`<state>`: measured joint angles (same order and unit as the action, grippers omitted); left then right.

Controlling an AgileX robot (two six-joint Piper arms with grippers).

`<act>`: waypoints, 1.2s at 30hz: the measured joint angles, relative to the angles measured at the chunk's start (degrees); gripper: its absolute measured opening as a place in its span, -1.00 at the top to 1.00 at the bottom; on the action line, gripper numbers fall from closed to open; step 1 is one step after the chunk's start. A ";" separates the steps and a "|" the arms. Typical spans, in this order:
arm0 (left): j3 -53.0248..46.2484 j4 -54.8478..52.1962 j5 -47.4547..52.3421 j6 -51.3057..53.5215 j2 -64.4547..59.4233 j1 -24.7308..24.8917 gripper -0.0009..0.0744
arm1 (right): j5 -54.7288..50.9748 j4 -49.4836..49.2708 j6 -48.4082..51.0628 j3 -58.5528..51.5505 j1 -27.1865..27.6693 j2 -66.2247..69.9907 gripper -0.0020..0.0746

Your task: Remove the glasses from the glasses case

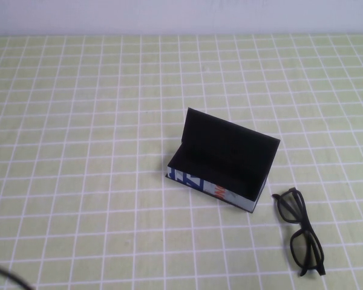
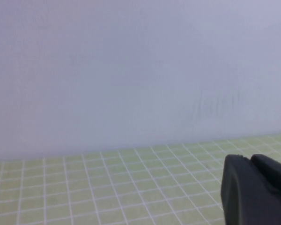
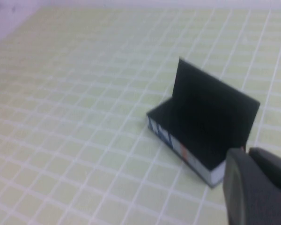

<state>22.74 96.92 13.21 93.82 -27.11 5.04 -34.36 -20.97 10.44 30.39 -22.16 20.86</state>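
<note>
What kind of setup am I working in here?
Likely a staged tabletop test bench: a green checked tablecloth against a plain pale wall, holding only the open glasses case and glasses. Left gripper and right gripper hang back.

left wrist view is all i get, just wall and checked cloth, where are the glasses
Observer: The glasses lie on the tablecloth, out of the case, toward the robot's right.
Operator: case open?
Observer: Yes, the glasses case stands mid-table with its lid up and its inside bare.
Operator: are they touching
Observer: No, a strip of cloth shows between them.
Operator: where are the grippers
Observer: Only a dark edge of the left gripper and of the right gripper shows in their own wrist views; a blurred bit of the left one appears in the high view's lower left corner.
</note>
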 joint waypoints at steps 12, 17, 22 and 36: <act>-18.39 1.22 -6.41 -5.53 27.67 0.00 0.99 | 32.70 -21.77 25.00 -17.76 0.00 1.92 0.99; -22.57 1.24 -6.63 -5.78 26.67 0.00 0.99 | 34.05 -22.92 25.52 -17.88 0.00 2.19 0.99; -24.17 1.24 -8.50 -5.99 26.32 0.00 0.99 | 34.36 -25.43 25.52 -17.88 0.00 2.19 0.99; -24.17 1.45 -8.96 -6.19 26.32 0.00 0.99 | 31.04 -25.69 25.52 -17.88 0.10 2.07 0.99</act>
<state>-1.43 98.37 4.25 87.63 -0.79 5.04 -3.32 -46.66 35.95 12.51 -22.05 22.93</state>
